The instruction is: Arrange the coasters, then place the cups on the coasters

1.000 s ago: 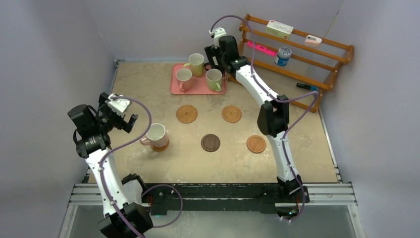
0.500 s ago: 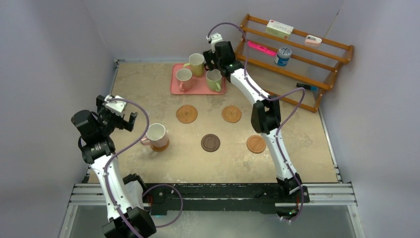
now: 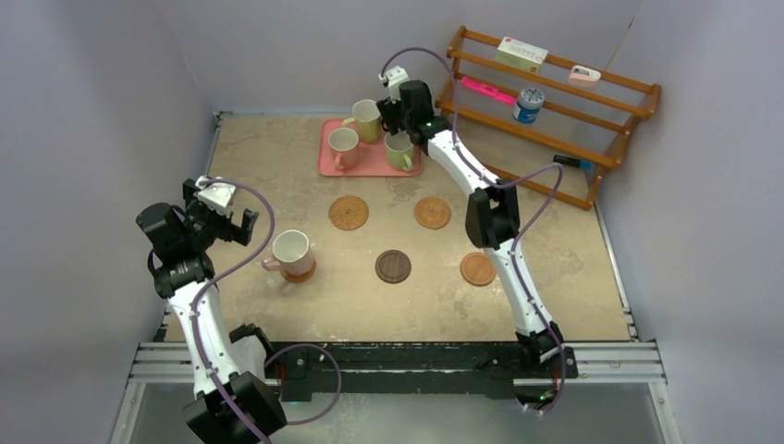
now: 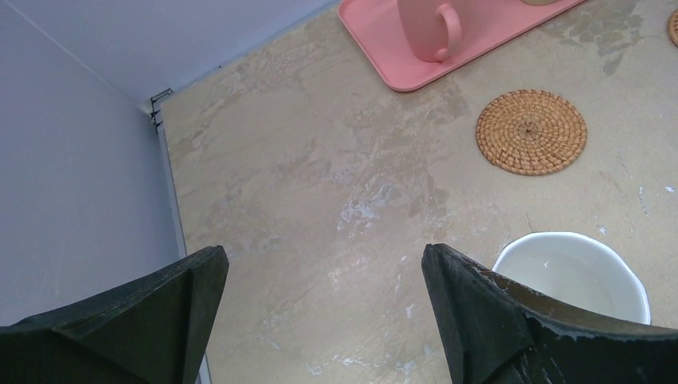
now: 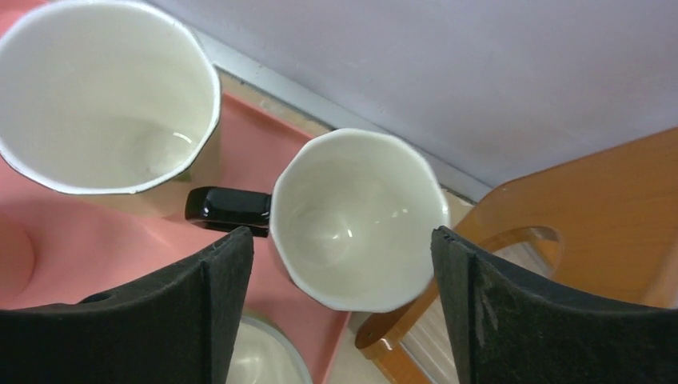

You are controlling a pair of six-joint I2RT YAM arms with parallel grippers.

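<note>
Swinging the right arm leftward over the last second, I brought the right gripper (image 5: 340, 240) over the black mug (image 5: 360, 216), which stood by the 2 o'clock corner of the pink tray (image 5: 248, 140). Its jaws had begun to narrow from full spread but were still wide. One sat on each side of the rim, and I could not tell whether they touched it. The mug's handle pointed to 9 o'clock in the wrist view.

The left gripper (image 4: 320, 254) had drawn back a little, jaws fully apart and empty, near the pink mug (image 3: 293, 250) seated on its coaster (image 3: 300, 274).

Four coasters lay bare on the counter (image 3: 277, 166), so I judged the second cup's pick was just starting.
</note>
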